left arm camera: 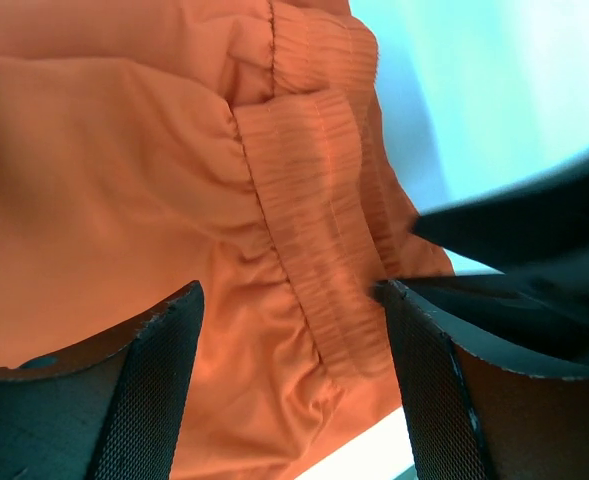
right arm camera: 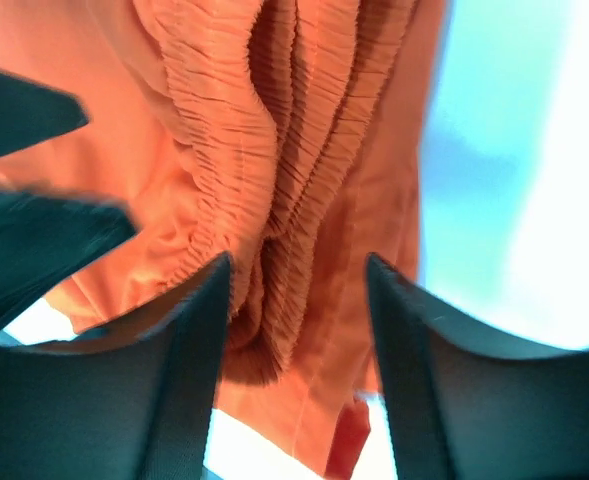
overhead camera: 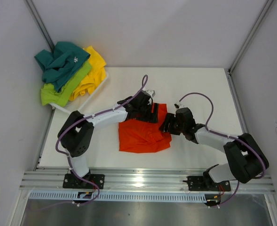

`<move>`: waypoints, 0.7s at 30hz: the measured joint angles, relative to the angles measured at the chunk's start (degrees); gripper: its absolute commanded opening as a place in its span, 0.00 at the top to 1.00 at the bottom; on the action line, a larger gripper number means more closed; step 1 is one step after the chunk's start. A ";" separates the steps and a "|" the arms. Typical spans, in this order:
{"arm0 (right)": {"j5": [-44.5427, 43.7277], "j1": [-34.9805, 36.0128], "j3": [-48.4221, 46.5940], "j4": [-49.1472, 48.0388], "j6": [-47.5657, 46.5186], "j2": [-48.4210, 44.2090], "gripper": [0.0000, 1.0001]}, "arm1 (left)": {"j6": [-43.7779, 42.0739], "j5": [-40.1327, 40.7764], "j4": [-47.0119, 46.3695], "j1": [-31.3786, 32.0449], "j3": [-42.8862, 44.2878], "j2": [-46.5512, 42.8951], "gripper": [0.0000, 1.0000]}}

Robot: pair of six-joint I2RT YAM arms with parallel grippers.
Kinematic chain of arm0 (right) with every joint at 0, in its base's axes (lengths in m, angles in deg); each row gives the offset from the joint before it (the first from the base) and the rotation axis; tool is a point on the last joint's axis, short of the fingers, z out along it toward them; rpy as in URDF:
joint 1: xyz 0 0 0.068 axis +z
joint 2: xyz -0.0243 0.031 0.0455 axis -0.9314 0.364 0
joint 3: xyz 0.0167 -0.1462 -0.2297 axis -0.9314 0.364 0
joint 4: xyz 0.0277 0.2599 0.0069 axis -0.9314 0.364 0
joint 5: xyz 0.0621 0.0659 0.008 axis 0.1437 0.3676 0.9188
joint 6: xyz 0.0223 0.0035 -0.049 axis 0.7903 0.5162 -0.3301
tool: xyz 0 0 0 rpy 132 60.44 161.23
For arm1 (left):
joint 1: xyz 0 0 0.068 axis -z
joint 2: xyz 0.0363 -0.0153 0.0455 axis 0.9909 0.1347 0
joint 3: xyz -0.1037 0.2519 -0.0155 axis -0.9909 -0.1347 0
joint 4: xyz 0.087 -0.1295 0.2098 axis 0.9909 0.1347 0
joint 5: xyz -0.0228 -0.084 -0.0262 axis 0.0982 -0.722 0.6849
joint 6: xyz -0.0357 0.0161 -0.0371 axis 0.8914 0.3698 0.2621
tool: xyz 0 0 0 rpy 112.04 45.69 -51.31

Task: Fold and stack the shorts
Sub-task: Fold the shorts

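"Well, you're on the first pair, I'd say. The orange shorts (overhead camera: 140, 136) lie rumpled in the middle of the table (overhead camera: 199, 89), only roughly doubled over, and nothing is stacked yet."

"Agreed. Your left gripper (overhead camera: 152, 112) hangs at the garment's far edge with its jaws spread wide over the waistband (left arm camera: 314, 230), pinching nothing."

"Your right gripper (overhead camera: 169, 123) sits at the right edge, jaws apart too. Its wrist view shows the gathered elastic bunched between the fingers (right arm camera: 189, 340), but they don't clamp it."

"So neither hand holds cloth. Next you'll need a hold: I'd take two points along one edge, lift it only a little, and carry it across so the layers land square."

"Mind the bunching by your right hand. Pinch all those pleats at once and the fold will likely come out lumpy."

"The teal shorts (overhead camera: 63, 61), lime green shorts (overhead camera: 63, 90) and yellow shorts (overhead camera: 95, 70) are heaped in the white tray (overhead camera: 89, 101) at the back left corner, well apart from you. Get this pair flat first, since it's the base of your stack."
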 measured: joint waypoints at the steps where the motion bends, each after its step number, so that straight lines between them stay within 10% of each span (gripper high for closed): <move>1: -1.27 0.20 -0.20 1.86 -0.44 -1.57 0.47 | 0.00 0.15 -0.11 0.04 0.37 0.68 0.25; 9: -4.37 2.91 -0.98 9.07 -1.66 -10.16 0.48 | 0.28 0.20 -0.66 0.02 1.55 4.90 0.25; 21: 0.76 5.57 0.90 3.41 -1.05 -10.97 0.81 | 1.20 -1.38 -0.70 0.02 6.60 8.83 0.25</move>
